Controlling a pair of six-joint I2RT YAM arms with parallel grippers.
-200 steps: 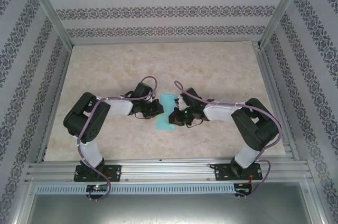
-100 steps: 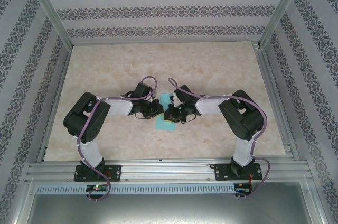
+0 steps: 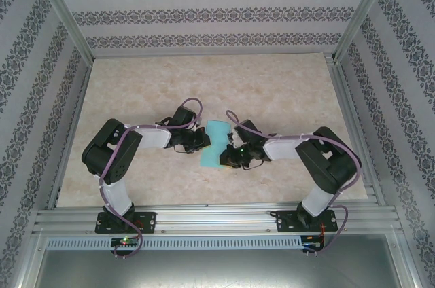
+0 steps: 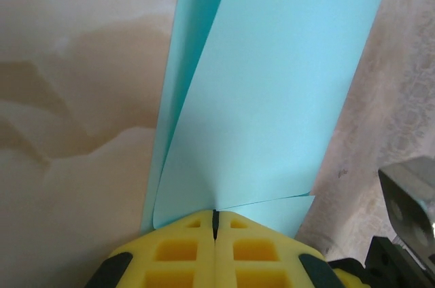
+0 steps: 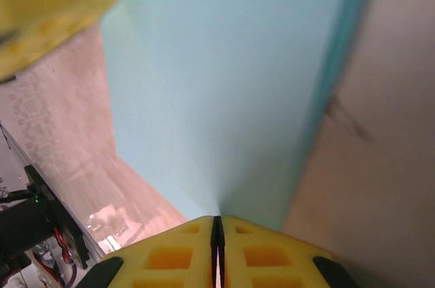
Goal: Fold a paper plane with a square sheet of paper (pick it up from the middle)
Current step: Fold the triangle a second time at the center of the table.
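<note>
Although the square sheet of paper [image 3: 215,132] is already doubled over into a narrow strip, nothing about it reads as a plane. No nose corners are turned in, there are no wings, and the one fold looks loose, its two layers [image 4: 272,98] gaping apart in the left wrist view rather than pressed to a crease. I judge the task to be at its first fold, with most of the work left. The strip sits mid-desk [image 3: 285,84] between the two arms (how far off the surface, I cannot tell). The left tool [image 3: 202,140] is closed on its left side, yellow pads [image 4: 183,254] meeting on the paper. The right tool [image 3: 229,155] is slightly open on the opposite side, nearer the bases. The strip's long axis runs away from the bases, with the near end leaning slightly left. Both ends are blunt, so it points nowhere yet.
</note>
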